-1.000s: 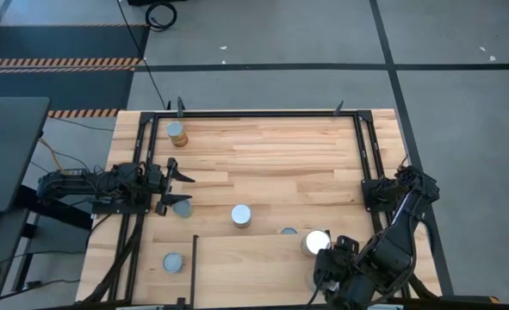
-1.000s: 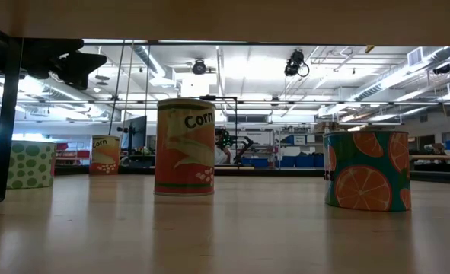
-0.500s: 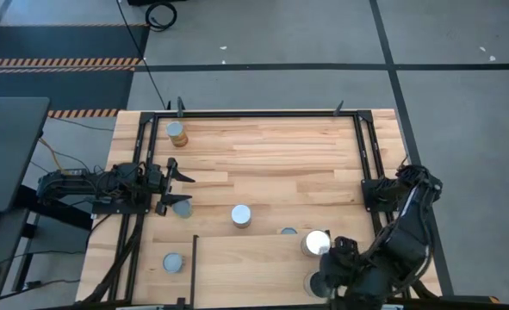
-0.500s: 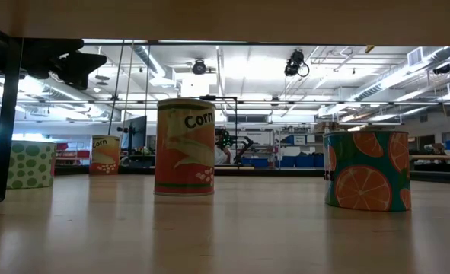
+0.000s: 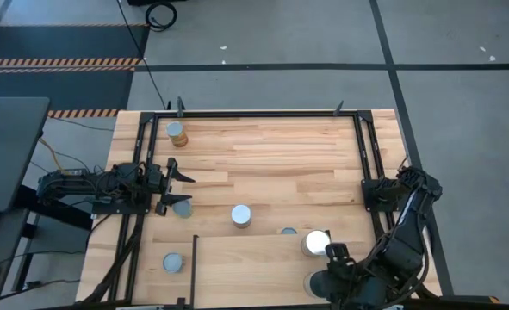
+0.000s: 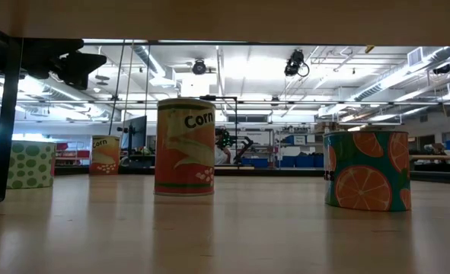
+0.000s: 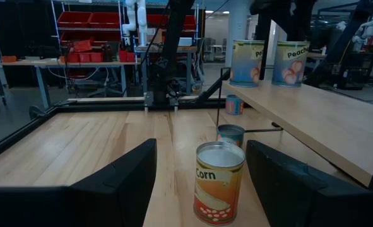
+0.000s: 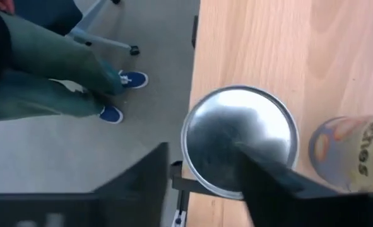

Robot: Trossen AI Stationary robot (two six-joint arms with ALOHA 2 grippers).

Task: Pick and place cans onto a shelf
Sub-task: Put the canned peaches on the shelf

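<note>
Right tool (image 8: 202,167) now over can (image 8: 240,140)

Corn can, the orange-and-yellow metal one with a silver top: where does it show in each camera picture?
High view: the orange-and-yellow metal Corn can stands mid-table, seen only as a silver top.
Low view: centre, upright, label facing us.
Left wrist view: low in the middle, between the dark fingers.
Right wrist view: not in it.
Shared landmark: the teal can printed with oranges, standing close beside it.
</note>
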